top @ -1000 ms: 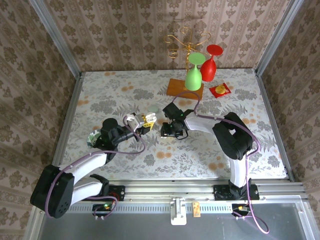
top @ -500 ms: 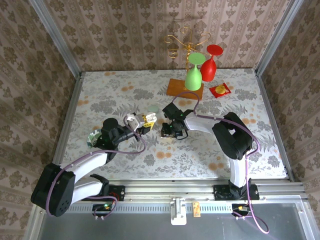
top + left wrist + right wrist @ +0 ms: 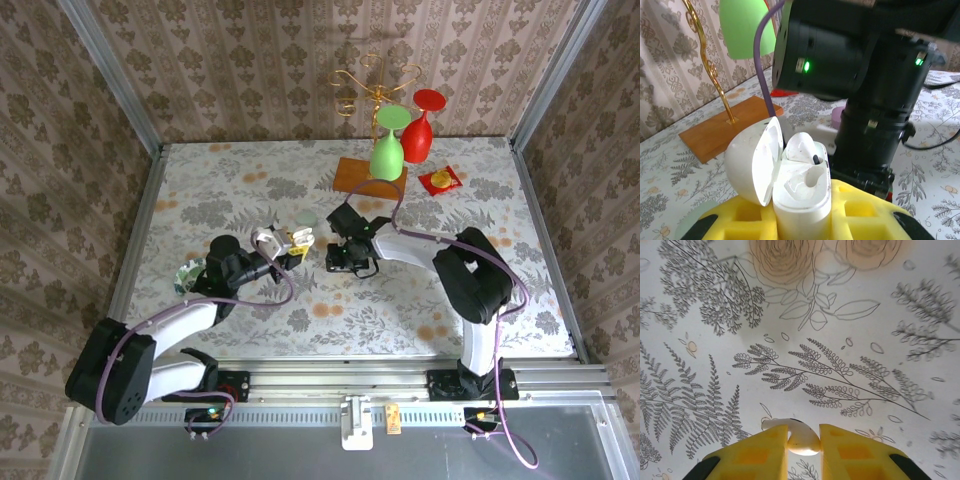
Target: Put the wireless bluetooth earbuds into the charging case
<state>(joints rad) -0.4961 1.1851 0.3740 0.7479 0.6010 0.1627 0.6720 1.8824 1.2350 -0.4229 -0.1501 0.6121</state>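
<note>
Two arms meet near the middle of a worktop covered in a pale cloth printed with grey ferns and orange blooms. Damask wallpaper closes in three sides, with metal posts in the far corners.

The left pincer is pressed together on a white charging case, gripped upright between its yellow pads. The case's lid is swung open to the left. It's glossy and rounded, with one white earbud already seated in the far socket, a dark tip showing. The near socket gapes empty.

The right pincer sits just beside it and points down at the cloth. Its yellow pads pinch a second earbud, a small smooth white piece with a curved stem poking out to the left, held just above the fern print.

At the far edge, right of centre, a green goblet and a red goblet hang upside down. With them are a gold wire rack on a wooden base and an orange packet. A pale green oval case lies just beyond the left pincer.

There's plenty of bare cloth at far left and near right. The two pincers themselves are close, with the right arm's black housing looming right over the open case.
</note>
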